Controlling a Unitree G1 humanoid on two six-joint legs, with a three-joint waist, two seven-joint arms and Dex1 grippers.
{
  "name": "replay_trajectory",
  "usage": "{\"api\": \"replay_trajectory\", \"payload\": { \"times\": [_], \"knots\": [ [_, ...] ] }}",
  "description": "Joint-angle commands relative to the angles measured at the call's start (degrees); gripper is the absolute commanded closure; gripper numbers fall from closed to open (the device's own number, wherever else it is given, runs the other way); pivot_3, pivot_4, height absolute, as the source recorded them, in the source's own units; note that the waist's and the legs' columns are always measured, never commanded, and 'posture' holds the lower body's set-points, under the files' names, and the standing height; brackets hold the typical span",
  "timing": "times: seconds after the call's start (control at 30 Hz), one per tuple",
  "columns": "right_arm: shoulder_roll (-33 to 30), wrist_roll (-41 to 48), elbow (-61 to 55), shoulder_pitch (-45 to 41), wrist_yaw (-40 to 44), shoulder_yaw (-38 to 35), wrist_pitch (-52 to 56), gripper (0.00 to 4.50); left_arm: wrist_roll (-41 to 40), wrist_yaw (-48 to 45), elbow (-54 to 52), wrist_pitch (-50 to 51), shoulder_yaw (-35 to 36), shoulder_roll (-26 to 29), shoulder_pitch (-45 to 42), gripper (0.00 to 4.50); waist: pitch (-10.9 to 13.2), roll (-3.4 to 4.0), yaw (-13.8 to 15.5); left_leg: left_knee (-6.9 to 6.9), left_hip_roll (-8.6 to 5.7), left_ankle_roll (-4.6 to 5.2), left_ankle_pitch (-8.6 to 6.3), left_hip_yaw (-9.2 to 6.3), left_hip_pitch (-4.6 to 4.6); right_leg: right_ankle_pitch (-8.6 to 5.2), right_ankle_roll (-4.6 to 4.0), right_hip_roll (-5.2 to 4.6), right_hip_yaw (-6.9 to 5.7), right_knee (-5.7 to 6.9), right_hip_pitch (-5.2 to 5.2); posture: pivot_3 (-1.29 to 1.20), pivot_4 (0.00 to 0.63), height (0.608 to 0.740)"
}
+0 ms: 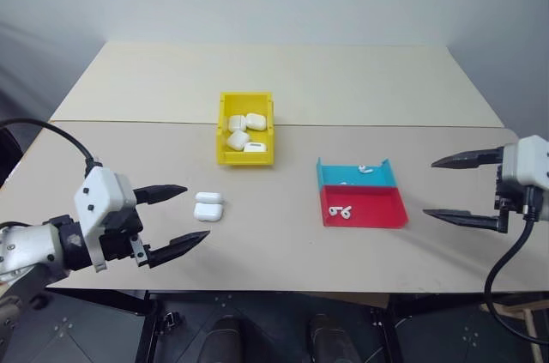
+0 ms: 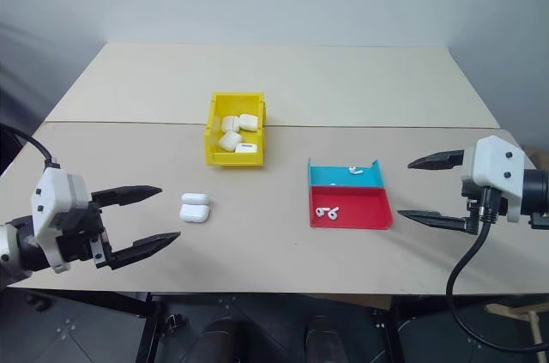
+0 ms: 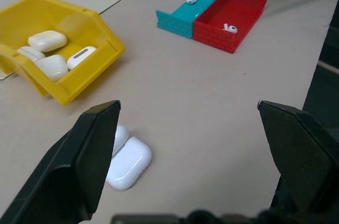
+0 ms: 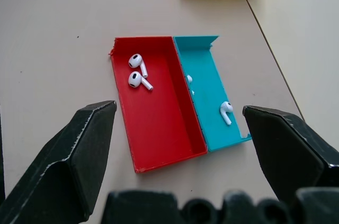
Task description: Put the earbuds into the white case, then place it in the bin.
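Left gripper [image 1: 177, 219] hovers above the table [image 1: 283, 208], fingers spread wide and empty, aimed toward the white case [image 1: 208, 207] lying open just beyond its tips. Right gripper [image 2: 431, 189], fingers likewise apart, points inward toward the red and blue tray [image 2: 350, 198] holding the earbuds [image 4: 137, 71]. The yellow bin [image 1: 244, 128], containing several cases, stands farther back.

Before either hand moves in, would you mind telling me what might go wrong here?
The earbuds in the red and blue tray are tiny and lie close together beside its low walls, so the open right hand may fumble or nudge them. The white case on the table, by the open left hand, looks glossy and could slide when touched.
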Motion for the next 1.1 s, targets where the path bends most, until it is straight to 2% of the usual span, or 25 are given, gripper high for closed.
{"api": "replay_trajectory", "payload": {
  "times": [0.03,0.1,0.23,0.3,0.4,0.47,0.53,0.63,0.67,0.77,0.87,1.1],
  "knots": [
    [-0.94,-0.01,1.06,-2.37,0.78,0.56,-1.92,0.05,0.33,3.7,-3.47,1.07,1.24,-0.36,0.15,0.0,0.0,0.0,0.0,0.0,0.0,0.0,0.0,0.0,0.0,0.0,0.0,0.0,0.0,0.0,0.0,0.0,0.15,0.74],
    [-1.01,-0.26,1.99,-3.68,0.77,1.57,-2.15,0.05,0.35,7.73,-5.16,3.49,0.96,-0.5,0.16,0.0,0.0,0.0,-0.06,0.0,0.0,0.0,0.0,0.0,0.01,0.0,0.0,0.0,0.0,0.0,0.0,0.0,0.15,0.74],
    [-1.81,0.41,1.39,-3.91,1.6,0.96,-1.19,0.05,2.52,22.2,-11.93,15.5,-1.09,1.8,-1.55,0.0,0.0,0.0,-0.03,0.0,0.0,0.0,0.0,-0.02,0.0,0.0,0.0,0.0,0.0,0.01,0.0,0.0,0.15,0.74],
    [-2.16,0.62,0.72,-2.85,1.94,-0.05,-0.63,0.05,-4.54,27.19,-11.93,26.08,-0.91,5.15,-5.51,0.0,0.01,-0.02,0.19,0.0,0.0,0.0,0.0,-0.03,0.0,0.0,0.0,0.0,0.0,0.02,0.0,0.0,0.15,0.74],
    [-2.12,0.55,-0.52,-0.7,1.54,-1.32,0.23,0.05,-16.04,38.31,-6.58,39.92,-1.92,4.98,-15.61,0.0,0.01,-0.01,0.48,0.02,-0.03,0.0,0.0,-0.08,0.05,0.0,0.02,-0.04,-0.03,0.05,0.1,0.0,0.15,0.74],
    [-1.63,0.63,-1.53,1.09,1.27,-2.18,0.31,0.05,-25.47,45.61,-1.8,45.02,-3.1,5.23,-21.32,0.0,0.0,-0.03,0.24,0.02,-0.03,0.0,0.0,-0.1,0.13,-0.01,0.02,-0.03,-0.05,0.04,0.17,0.0,0.15,0.74],
    [-1.1,0.59,-3.08,2.91,0.51,-2.73,0.56,0.05,-38.12,55.49,2.32,42.43,-6.86,10.08,-22.67,0.0,0.02,-0.07,0.01,0.01,-0.03,0.02,-0.01,-0.11,0.17,-0.01,0.02,-0.03,-0.05,0.04,0.21,0.0,0.15,0.74],
    [-0.22,0.51,-4.9,4.93,-0.93,-3.42,1.17,0.05,-59.33,79.73,6.74,27.22,-19.31,16.08,-23.01,0.0,0.02,-0.07,-0.35,0.0,0.0,0.02,-0.02,-0.09,0.16,-0.01,0.02,-0.07,0.04,0.04,0.15,0.0,0.15,0.74],
    [0.0,0.46,-5.31,5.56,-1.39,-3.74,1.42,0.05,-63.18,85.96,6.26,21.89,-23.47,15.7,-23.0,0.0,0.01,-0.06,-0.25,-0.01,0.01,0.01,-0.02,-0.1,0.18,0.0,0.02,-0.09,0.06,0.06,0.16,0.0,0.15,0.74],
    [0.4,0.46,-6.44,6.97,-2.28,-4.44,1.98,0.05,-65.72,96.84,3.47,11.76,-31.48,14.23,-23.29,0.0,0.02,-0.05,-0.03,-0.06,-0.1,0.0,-0.03,-0.06,0.31,0.0,0.01,-0.23,0.06,0.08,0.28,0.0,0.15,0.74],
    [0.41,0.24,-6.69,7.4,-3.12,-4.02,2.25,0.05,-65.72,104.67,3.79,7.68,-37.93,12.86,-24.94,0.0,0.02,-0.06,0.11,-0.05,-0.13,-0.01,-0.03,-0.03,0.45,0.0,0.01,-0.21,0.03,0.01,0.48,0.0,0.15,0.74],
    [0.28,0.0,-6.98,7.28,-4.17,-2.63,2.65,0.05,-65.72,113.04,11.5,7.57,-43.84,2.43,-35.13,0.0,0.0,-0.06,1.18,-0.04,-0.16,-0.02,-0.02,-0.03,0.52,0.0,0.0,-0.14,0.02,-0.07,0.58,0.0,0.15,0.74]
  ]
}}
